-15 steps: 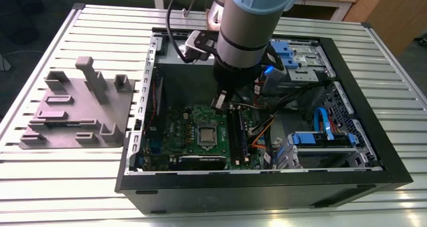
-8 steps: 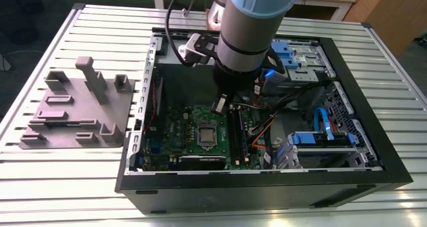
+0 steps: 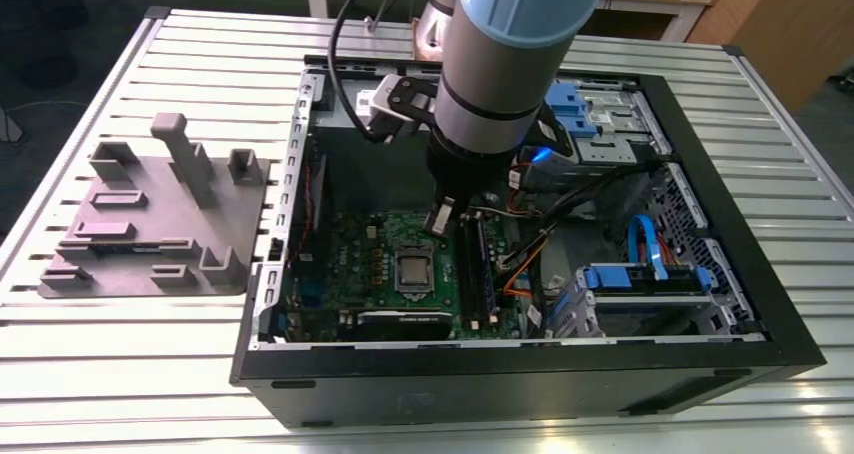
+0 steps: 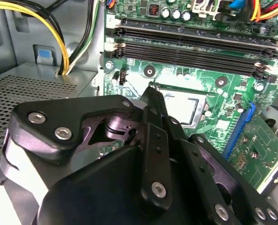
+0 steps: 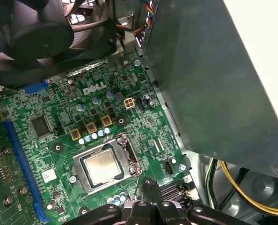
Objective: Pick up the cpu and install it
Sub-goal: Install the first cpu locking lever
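One cpu already lies in the motherboard's socket frame; the gripper, fingers pressed together on nothing, hangs just off its 1 o'clock corner, so any seating push should stay gentle and square

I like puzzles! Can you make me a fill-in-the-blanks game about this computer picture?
1. The cpu sits in a socket on the ____ motherboard.
2. The gripper hangs inside the open computer ____.
3. The grey block rests on the table, ____ the case.
4. Beside the motherboard in the second wrist view run black and ____ cables.

Missing words: green; case; outside; yellow
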`<move>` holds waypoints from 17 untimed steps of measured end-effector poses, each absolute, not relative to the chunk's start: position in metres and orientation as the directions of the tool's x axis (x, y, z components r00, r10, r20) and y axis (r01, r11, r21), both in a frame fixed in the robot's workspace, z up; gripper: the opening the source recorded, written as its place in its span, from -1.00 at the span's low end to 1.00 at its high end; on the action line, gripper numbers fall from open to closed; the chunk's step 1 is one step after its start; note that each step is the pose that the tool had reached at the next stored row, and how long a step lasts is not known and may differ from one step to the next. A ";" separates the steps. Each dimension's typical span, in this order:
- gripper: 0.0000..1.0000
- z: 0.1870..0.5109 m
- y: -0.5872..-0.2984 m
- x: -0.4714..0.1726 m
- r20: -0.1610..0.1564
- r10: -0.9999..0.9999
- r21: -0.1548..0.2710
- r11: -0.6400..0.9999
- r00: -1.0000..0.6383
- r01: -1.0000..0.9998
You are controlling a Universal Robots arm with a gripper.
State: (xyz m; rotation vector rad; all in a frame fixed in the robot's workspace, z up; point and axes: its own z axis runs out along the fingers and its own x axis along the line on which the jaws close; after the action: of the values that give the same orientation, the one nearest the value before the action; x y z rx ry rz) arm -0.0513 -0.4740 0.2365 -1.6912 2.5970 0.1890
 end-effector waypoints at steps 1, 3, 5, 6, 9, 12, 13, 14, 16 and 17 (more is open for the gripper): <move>-0.80 0.236 -0.474 -0.051 -0.097 -0.909 0.082 0.399 -0.406 -0.913; -0.80 0.236 -0.474 -0.051 -0.097 -0.909 0.082 0.399 -0.406 -0.913; -0.80 0.236 -0.474 -0.051 -0.097 -0.909 0.082 0.399 -0.406 -0.913; -0.80 0.236 -0.474 -0.051 -0.097 -0.909 0.082 0.399 -0.406 -0.913; -0.80 0.236 -0.474 -0.051 -0.097 -0.909 0.082 0.399 -0.406 -0.913; -0.80 0.236 -0.474 -0.051 -0.097 -0.909 0.082 0.399 -0.406 -0.913; -0.80 0.237 -0.475 -0.051 -0.097 -0.909 0.082 0.399 -0.406 -0.913; -0.80 0.237 -0.476 -0.051 -0.097 -0.909 0.082 0.398 -0.405 -0.914; -0.80 0.236 -0.478 -0.051 -0.097 -0.911 0.082 0.393 -0.400 -0.916; -0.80 0.236 -0.478 -0.051 -0.097 -0.914 0.082 0.388 -0.395 -0.918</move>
State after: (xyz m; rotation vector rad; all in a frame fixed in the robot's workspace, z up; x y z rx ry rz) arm -0.0513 -0.4777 0.2364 -1.7079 2.5872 0.1889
